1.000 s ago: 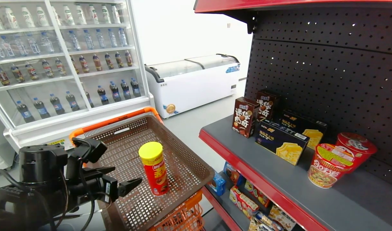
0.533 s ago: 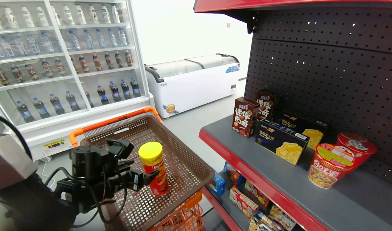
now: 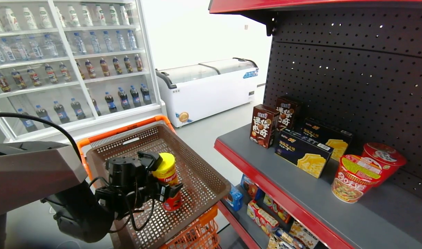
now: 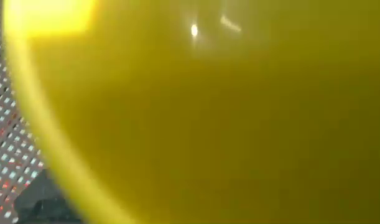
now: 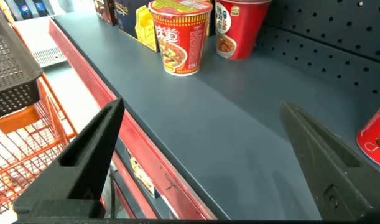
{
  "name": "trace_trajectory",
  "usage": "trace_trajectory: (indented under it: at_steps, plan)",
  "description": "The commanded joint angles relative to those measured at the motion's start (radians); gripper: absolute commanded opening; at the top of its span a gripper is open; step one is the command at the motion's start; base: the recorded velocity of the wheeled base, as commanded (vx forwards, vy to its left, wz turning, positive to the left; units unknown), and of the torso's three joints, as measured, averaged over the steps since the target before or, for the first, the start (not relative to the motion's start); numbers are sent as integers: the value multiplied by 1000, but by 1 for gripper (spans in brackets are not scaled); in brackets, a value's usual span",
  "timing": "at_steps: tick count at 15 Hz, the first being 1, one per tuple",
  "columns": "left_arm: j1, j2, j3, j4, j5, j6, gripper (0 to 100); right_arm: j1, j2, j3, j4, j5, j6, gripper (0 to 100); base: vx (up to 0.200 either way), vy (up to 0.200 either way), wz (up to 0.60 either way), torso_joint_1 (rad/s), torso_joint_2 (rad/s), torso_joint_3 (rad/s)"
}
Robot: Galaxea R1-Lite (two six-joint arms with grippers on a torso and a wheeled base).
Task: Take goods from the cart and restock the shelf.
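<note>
Nearest, the left gripper [image 3: 171, 187] is set side-on at the chip can [image 3: 168, 177], about mid-height on the red body. It is parted, not yet clamped on the can. The can is stood upright in the brown basket [image 3: 204, 183] on top of the orange cart [image 3: 121, 130], with its long axis vertical. Its yellow lid [image 4: 208, 124] is seen very close to the left wrist camera. Key relation: the can lies directly ahead of the left gripper, axis at right angles to the reach. A side grasp across the body is therefore judged the fit, and a lift straight up over the basket wall would be needed before any swing to the right. The left arm is by far the nearer one. The right gripper [image 5: 202, 109] is held with jaws wide apart and nothing between them, over the grey shelf [image 3: 293, 181] deck, well apart from the can. The shelf is found to the right of the cart, with bare deck along its front edge. Further back on it, two red noodle cups [image 3: 352, 178] are stood, then dark blue boxes [image 3: 302, 152], then brown boxes [image 3: 263, 126] upright near the pegboard [image 3: 352, 69]. Beyond the cart, a chest freezer [image 3: 211, 90] and a drinks cooler [image 3: 69, 69] are seen.
</note>
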Motion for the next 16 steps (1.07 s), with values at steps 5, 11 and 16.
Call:
trace_trajectory:
  at_steps: [5,11,16]
  plan:
    - [-16,23,-18,2,13,-10,0,0,0,0,0,1,0,100,0,0,0,0,0,0]
    - [-13,-372,79,120,35,-13,0,0,0,0,0,-1,0,100,0,0,0,0,0,0]
    - [41,-903,14,656,27,-84,0,0,0,0,0,-1,0,100,0,0,0,0,0,0]
